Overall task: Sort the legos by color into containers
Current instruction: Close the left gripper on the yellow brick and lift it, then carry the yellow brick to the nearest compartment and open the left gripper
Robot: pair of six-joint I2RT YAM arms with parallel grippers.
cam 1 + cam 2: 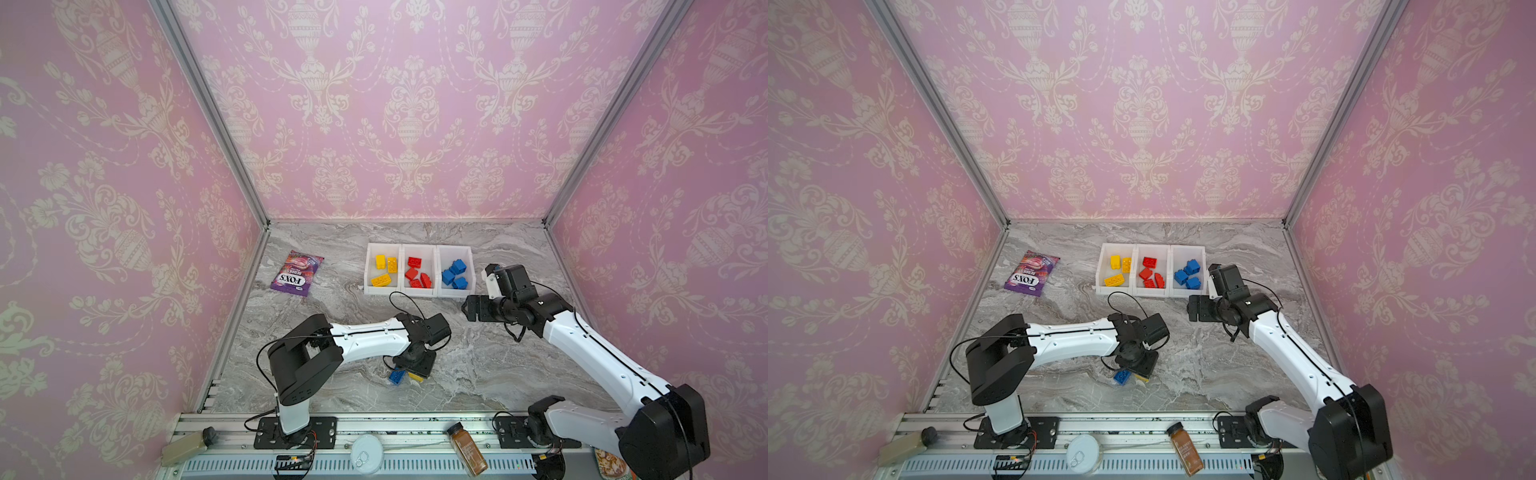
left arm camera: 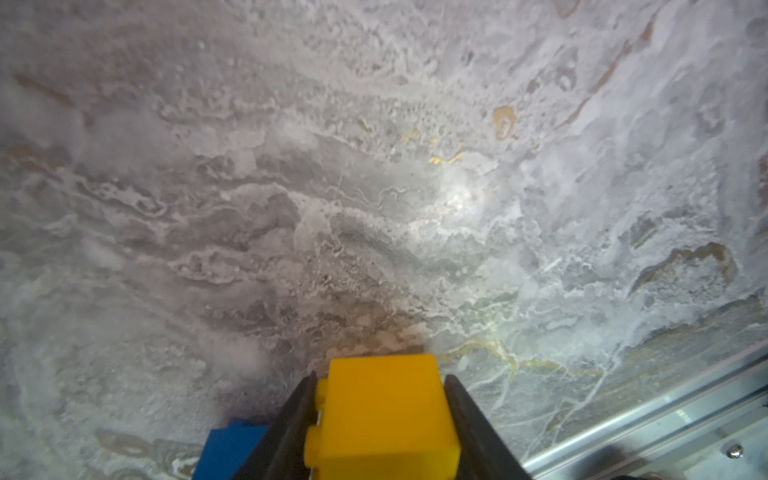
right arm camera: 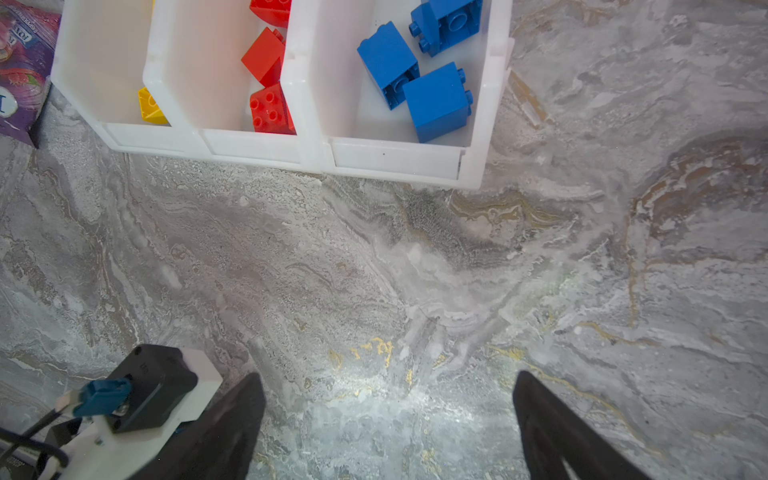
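My left gripper (image 2: 381,376) is shut on a yellow lego (image 2: 382,415), one finger pressed to each side, low over the marble near the front. A blue lego (image 2: 226,449) lies just beside it on the table; both top views show the blue lego (image 1: 397,377) (image 1: 1122,377) and the yellow lego (image 1: 415,377) (image 1: 1140,378) under the left gripper (image 1: 413,370). The containers (image 1: 417,291) (image 3: 266,143) stand in a row at the back, holding yellow, red and blue legos apart. My right gripper (image 3: 388,376) (image 1: 465,309) hovers open and empty in front of the blue bin.
A purple candy bag (image 1: 296,274) lies at the back left. On the front rail are a spice bottle (image 1: 467,449) and a round can (image 1: 365,455). The left arm's wrist camera (image 3: 158,390) sits close to my right gripper.
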